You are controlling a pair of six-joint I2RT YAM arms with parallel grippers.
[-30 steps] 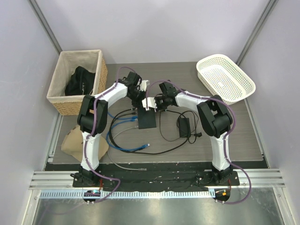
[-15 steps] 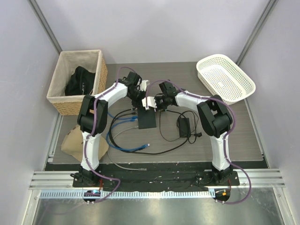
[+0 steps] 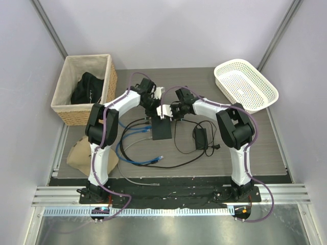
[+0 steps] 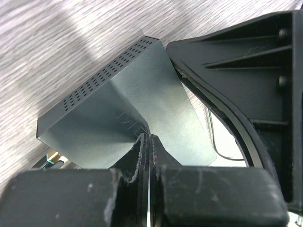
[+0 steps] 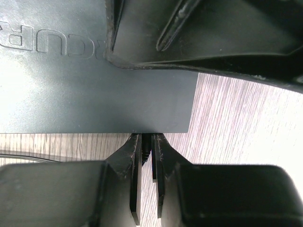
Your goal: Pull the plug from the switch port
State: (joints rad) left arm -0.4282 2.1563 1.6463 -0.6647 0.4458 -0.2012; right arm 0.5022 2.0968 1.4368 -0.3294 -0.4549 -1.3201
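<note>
On the switch [image 5: 94,85], partial embossed "CUR"

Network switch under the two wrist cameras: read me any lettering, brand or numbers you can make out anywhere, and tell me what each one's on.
"ME": raised letters on the top face of the network switch, left wrist view; the rest runs behind the left gripper.
"CU": raised letters on the same top face, right wrist view; the neighbouring letters are cut off or covered.
Top external view: any print there is too small to read.
</note>
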